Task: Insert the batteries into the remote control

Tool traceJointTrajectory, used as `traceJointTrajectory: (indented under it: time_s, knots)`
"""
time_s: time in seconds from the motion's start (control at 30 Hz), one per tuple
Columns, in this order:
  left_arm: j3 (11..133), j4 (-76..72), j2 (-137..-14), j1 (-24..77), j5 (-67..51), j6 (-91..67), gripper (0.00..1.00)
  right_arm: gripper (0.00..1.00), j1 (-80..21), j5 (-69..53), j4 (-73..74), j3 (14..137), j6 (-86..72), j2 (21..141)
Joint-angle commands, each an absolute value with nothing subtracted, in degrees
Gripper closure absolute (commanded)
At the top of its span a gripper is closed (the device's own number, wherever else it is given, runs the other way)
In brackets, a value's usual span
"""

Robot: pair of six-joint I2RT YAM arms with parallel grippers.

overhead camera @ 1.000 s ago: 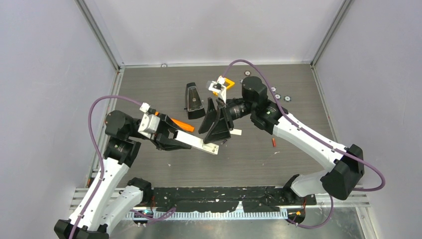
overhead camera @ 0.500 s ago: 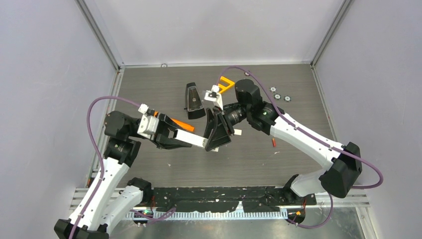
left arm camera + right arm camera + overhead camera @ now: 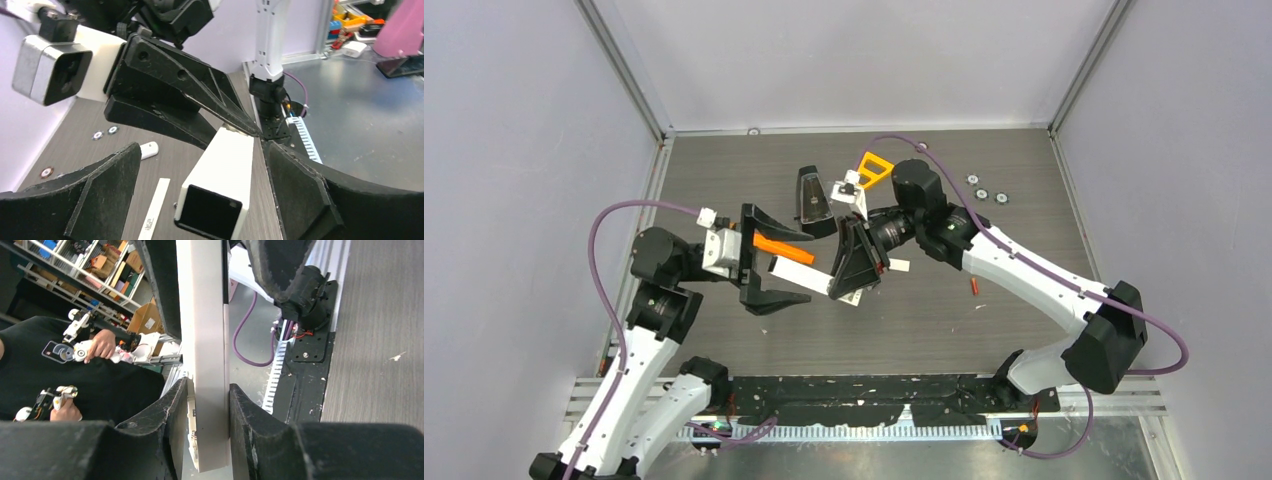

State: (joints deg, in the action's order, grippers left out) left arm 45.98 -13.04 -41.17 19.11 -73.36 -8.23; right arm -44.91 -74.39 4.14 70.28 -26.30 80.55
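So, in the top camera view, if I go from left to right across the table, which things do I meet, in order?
left gripper, open → right gripper, shut on the white remote → small white strip → reddish battery → silver discs

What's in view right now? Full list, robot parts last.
remote: 1, white, mid-table, clamped in right gripper
battery: 1 visible, red, on table right of remote
discs: 3, silver, clustered far right
wedge: 1, black, far centre
orange piece: 1, orange, beside left gripper
strip: 1, white, on table beside remote
table: 1, grey wood-grain
person: 1, black shirt, background of right wrist view
left gripper: 1, black, open, fingers either side of remote's end
right gripper: 1, black, shut on remote
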Motion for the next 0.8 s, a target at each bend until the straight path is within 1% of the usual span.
traceJointTrajectory:
  time_s: [0.0,0.17,0.27,0.37,0.47,0.6,0.77]
  knots:
    - [45.5,-9.2,-38.9,19.0,-65.5,-7.0,0.0,0.92,-44.0,-69.4,1.0,70.9,-27.2,79.3]
    - [42.9,-9.4,-36.3,19.0,-54.5,-12.8,0.0,0.92,-42.5,-62.0,0.4,70.5,-26.6,77.5]
    - [43.3,-9.8,-36.1,19.0,-47.4,-20.5,0.0,0.91,-42.5,-57.8,-3.6,69.3,-26.8,76.0]
    - [44.2,-14.5,-37.4,18.9,-45.7,-30.3,0.0,0.91,-42.5,-54.8,-6.3,68.4,-26.9,74.4]
    - [44.8,-17.2,-38.9,19.0,-40.7,-38.4,0.0,0.91,-42.5,-51.3,-8.5,67.6,-27.3,72.7]
    - [44.6,-21.1,-39.6,19.0,-36.5,-45.0,0.0,0.91,-42.5,-47.6,-13.0,66.7,-29.1,71.3]
    - [45.1,-25.3,-40.3,19.0,-32.9,-51.3,0.0,0.91,-43.0,-44.5,-16.9,67.9,-32.0,72.7]
